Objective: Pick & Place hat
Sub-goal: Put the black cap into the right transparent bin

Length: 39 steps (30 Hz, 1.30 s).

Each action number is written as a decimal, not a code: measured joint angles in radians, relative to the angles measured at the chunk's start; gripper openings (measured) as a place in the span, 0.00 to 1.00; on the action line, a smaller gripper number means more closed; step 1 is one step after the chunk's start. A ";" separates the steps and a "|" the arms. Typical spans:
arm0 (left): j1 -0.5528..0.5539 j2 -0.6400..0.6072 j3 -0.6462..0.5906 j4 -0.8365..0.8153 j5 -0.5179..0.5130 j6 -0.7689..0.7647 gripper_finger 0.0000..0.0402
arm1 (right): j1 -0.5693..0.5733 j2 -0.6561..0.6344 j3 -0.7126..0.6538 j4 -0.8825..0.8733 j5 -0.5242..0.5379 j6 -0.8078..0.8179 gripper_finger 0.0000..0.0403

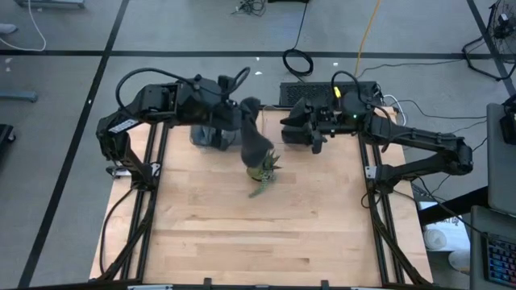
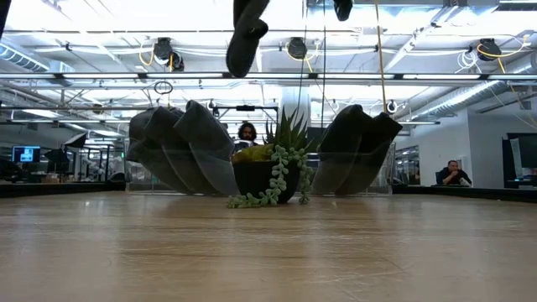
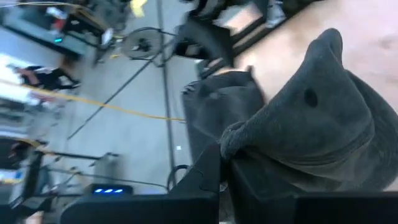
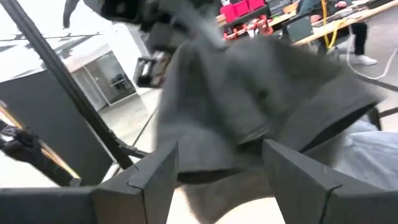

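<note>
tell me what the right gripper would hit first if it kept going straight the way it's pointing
Most likely the grey hat. The right gripper stands open, and in its wrist view the hat, hanging from the shut left gripper, fills the space just past its fingers. How much gap remains is hard to judge.

Hat (image 1: 252, 133) is plain dark grey, no pattern. Plant (image 1: 264, 171) is green with yellowish bits in a black pot (image 2: 260, 180). Table (image 1: 258, 234) is light wood grain.
</note>
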 joint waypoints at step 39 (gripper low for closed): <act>0.040 0.000 0.000 0.204 -0.082 -0.068 0.03 | 0.167 0.084 0.000 0.034 0.231 0.037 0.01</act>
